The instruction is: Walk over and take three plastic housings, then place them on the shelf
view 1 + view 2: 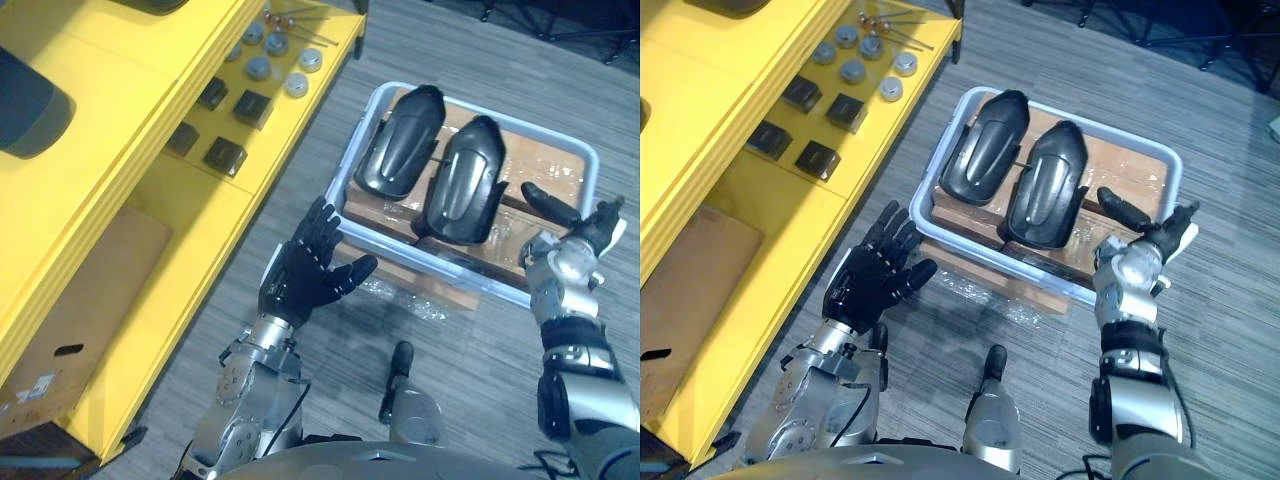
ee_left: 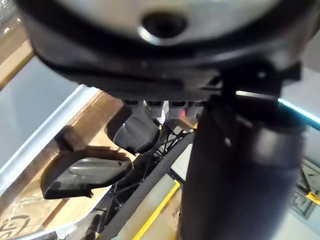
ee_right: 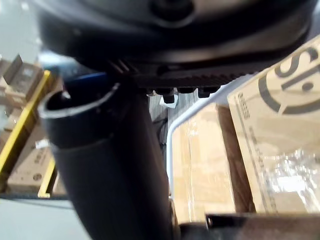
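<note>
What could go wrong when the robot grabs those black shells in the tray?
One: the left housing and the right housing lie close side by side, so lifting one could knock the other. Two: the left hand is open outside the tray, by its near wall, and might bump it reaching in. Three: they look smooth and rounded, so one may slip from the right hand, open at the tray's right rim.

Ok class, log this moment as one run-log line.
two glossy black plastic housings: in pale-blue plastic tray; left hand: open, beside tray; right hand: open, at tray rim
</note>
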